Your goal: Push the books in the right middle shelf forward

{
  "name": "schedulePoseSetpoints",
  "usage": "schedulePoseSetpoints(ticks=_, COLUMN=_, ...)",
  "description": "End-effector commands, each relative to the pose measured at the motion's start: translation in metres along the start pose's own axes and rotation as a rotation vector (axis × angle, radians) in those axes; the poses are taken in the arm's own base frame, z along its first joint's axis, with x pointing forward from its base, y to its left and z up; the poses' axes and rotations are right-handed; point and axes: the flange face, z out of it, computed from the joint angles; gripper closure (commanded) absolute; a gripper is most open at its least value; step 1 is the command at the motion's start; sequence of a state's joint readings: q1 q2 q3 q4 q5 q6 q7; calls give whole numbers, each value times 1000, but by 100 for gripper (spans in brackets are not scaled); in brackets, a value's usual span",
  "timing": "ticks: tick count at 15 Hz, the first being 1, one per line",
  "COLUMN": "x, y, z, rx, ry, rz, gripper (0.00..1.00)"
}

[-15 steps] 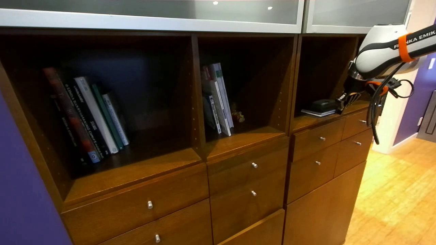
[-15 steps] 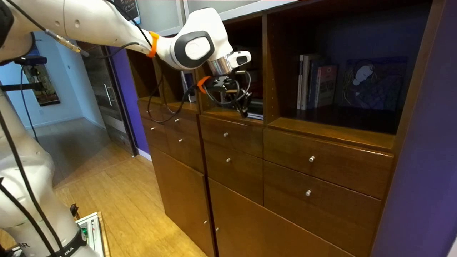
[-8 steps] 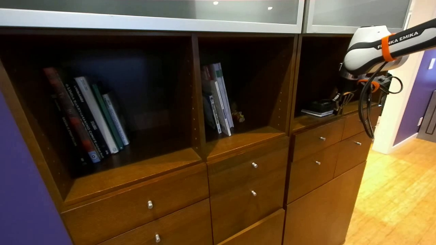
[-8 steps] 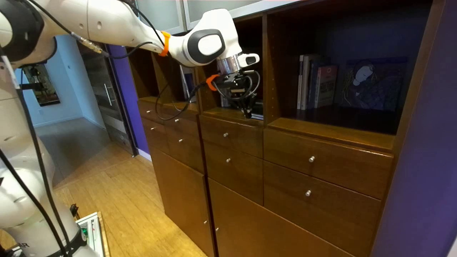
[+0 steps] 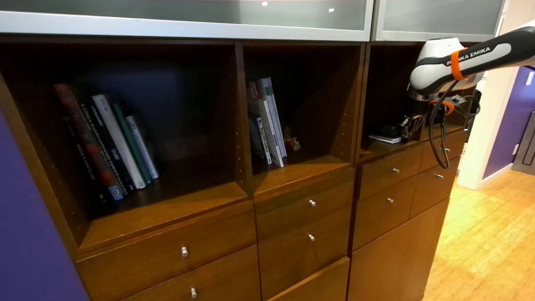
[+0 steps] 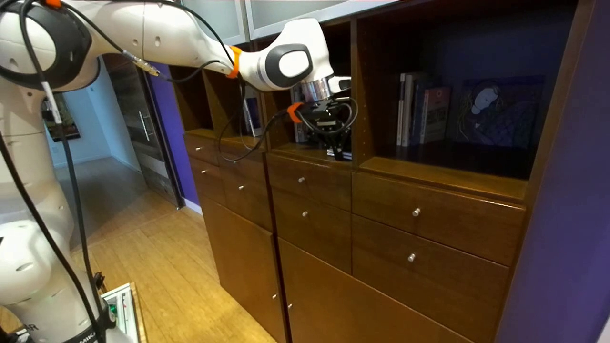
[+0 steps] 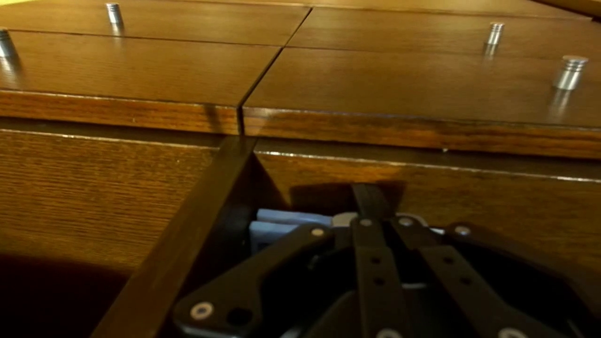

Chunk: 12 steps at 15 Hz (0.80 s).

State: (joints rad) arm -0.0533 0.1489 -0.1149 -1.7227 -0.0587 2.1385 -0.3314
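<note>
Since the earlier frame the arm (image 6: 181, 43) has been carried farther in toward the shelf (image 6: 305, 152), and the gripper (image 7: 372, 199) has been brought over more of the flat books (image 7: 277, 230) in an exterior view; whether these have been shifted too cannot be told. The gripper is closed tip to tip, nothing being seen in its grasp, and seems to be readied as a blunt pusher. Just past it the books lie stacked on the shelf, near a divider (image 7: 181, 244); any contact is hidden.

For a good push, the tips are best kept low on the near edges, centred so that the stack is not swung round, and driven slowly, parallel to the divider; "forward" is probably to be read as deeper in. The near edges run roughly along the shelf's front, and the sides run inward; which is the long axis, and whether spines or pages are turned outward, cannot be made out. On top a black object (image 5: 386, 130) is carried, which might be slid off by a jerky shove.
</note>
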Motion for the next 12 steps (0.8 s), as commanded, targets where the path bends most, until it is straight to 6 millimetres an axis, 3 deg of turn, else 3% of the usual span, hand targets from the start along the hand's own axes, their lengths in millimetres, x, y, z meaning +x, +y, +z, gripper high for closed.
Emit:
schedulePoseSetpoints(ticks=1, x=12, y=10, z=6, rx=37, ry=-8, rz=-8, gripper=100)
schedulePoseSetpoints(ticks=12, x=30, y=5, z=8, rx=42, ry=79, rz=11, gripper=100)
